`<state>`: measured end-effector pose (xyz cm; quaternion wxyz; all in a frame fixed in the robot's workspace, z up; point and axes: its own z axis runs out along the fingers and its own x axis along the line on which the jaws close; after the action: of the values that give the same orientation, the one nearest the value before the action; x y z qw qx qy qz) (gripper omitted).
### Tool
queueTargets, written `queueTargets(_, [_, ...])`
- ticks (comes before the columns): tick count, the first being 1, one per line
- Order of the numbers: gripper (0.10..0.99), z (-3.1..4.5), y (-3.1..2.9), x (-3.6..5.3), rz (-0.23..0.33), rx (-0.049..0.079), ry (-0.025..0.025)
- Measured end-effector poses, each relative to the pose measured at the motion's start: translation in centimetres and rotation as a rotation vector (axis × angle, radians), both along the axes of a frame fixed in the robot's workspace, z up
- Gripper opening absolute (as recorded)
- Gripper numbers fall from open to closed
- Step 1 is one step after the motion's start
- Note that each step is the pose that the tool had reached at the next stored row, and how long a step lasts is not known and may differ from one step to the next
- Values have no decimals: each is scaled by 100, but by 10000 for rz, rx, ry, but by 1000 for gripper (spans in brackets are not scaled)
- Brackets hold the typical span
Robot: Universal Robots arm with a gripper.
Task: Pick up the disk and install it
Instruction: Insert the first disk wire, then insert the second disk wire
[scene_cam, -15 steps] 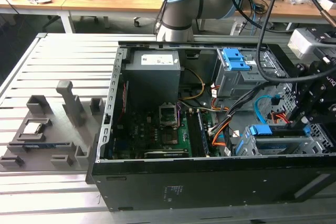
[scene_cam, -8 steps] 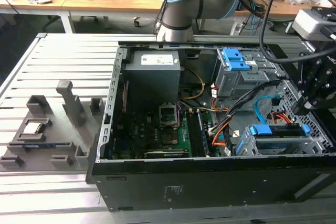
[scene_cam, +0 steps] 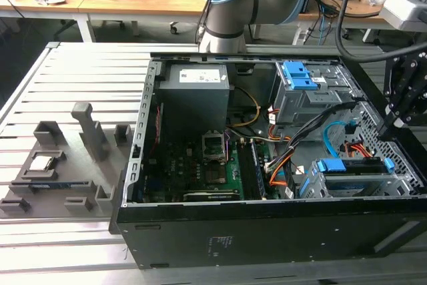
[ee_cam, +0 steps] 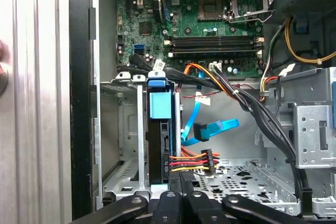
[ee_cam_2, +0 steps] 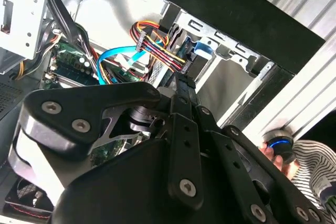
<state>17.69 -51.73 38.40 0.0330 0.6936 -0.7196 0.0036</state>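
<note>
The disk stands on edge inside the grey drive cage, its bright blue carrier frame towards the motherboard. In the exterior view the disk sits in the cage at the front right corner of the open computer case. My gripper hangs just above that cage, near the case's right wall. In both wrist views its black fingers lie pressed together, shut on nothing, right beside the disk's rear end by the red-and-yellow power plug. The gripper's tip points at the blue frame.
Blue data cable and black cable bundles cross the case next to the cage. A second cage with blue latches sits behind. Grey fixtures stand on the slatted table at the exterior view's left. A person's hand is outside the case.
</note>
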Motion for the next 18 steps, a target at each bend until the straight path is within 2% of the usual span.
queueTargets(6, [114,1,0,0,0,0,0])
queueTargets(7, [173,2,0,0,0,0,0])
queueTargets(8, [302,2,0,0,0,0,0])
queueTargets(10, [302,4,7,0,2,-5,-1])
queueTargets(12, [302,2,70,-4,18,0,0])
queueTargets(13, [302,2,130,-43,32,0,0])
queueTargets(16, [302,-7,244,-245,64,-1,0])
queueTargets(18, [302,-11,248,-318,128,0,0])
